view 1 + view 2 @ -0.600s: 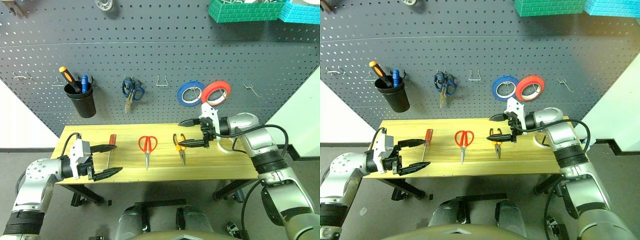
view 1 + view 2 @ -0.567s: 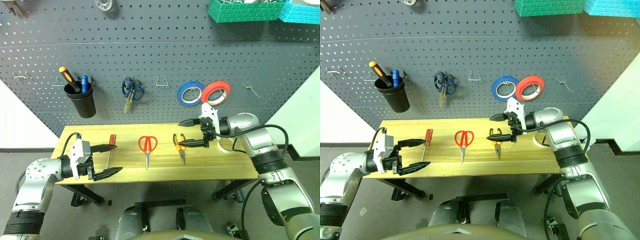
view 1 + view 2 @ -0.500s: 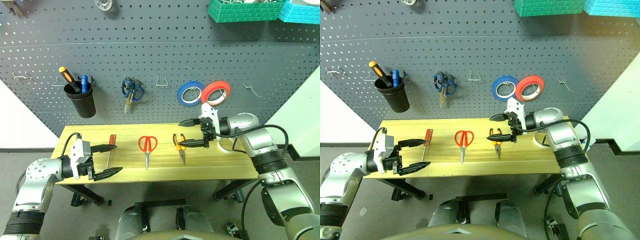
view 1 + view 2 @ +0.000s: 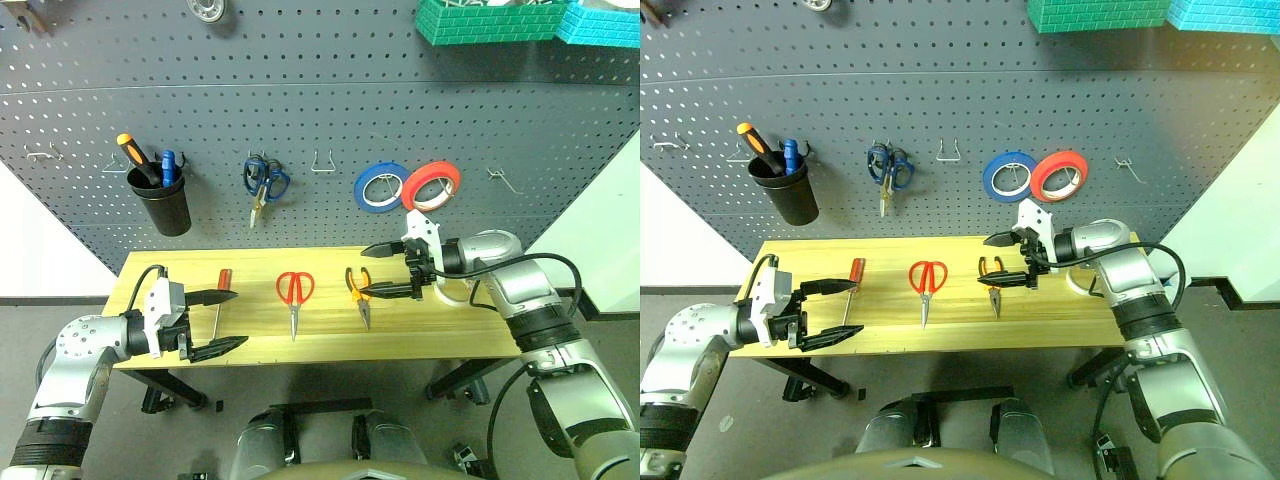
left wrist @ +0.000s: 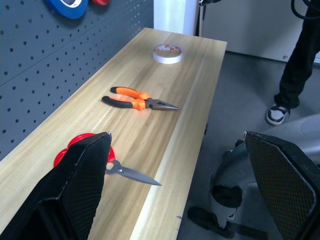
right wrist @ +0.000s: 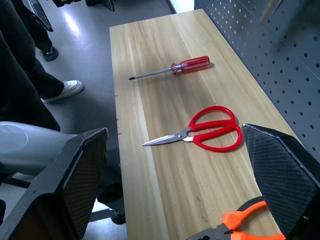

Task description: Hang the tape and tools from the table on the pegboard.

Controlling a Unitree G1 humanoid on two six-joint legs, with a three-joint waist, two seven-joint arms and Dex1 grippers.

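Observation:
On the light wood table (image 4: 450, 340) lie a red-handled screwdriver (image 4: 222, 295), red-handled scissors (image 4: 295, 290) and orange-and-black pliers (image 4: 360, 290), in a row from left to right. The cream-white tape (image 5: 167, 53) lies flat near the table's right end, partly hidden behind my right arm. My left gripper (image 4: 222, 320) hovers open at the table's front left corner, beside the screwdriver, holding nothing. Just above the pliers my right gripper (image 4: 370, 271) stands open and empty, pointing left. The dark grey pegboard (image 4: 320, 100) rises behind the table.
On the pegboard hang a black cup (image 4: 172, 205) with an orange-handled screwdriver, blue-handled scissors (image 4: 264, 182), a blue tape roll (image 4: 380, 187) and a red tape roll (image 4: 432, 185). Bare hooks (image 4: 322, 160) sit between them. A person's legs (image 6: 30, 75) stand off the table's ends.
My right gripper has drifted slightly right and down above the pliers. The left gripper and the things on the table have kept their places.

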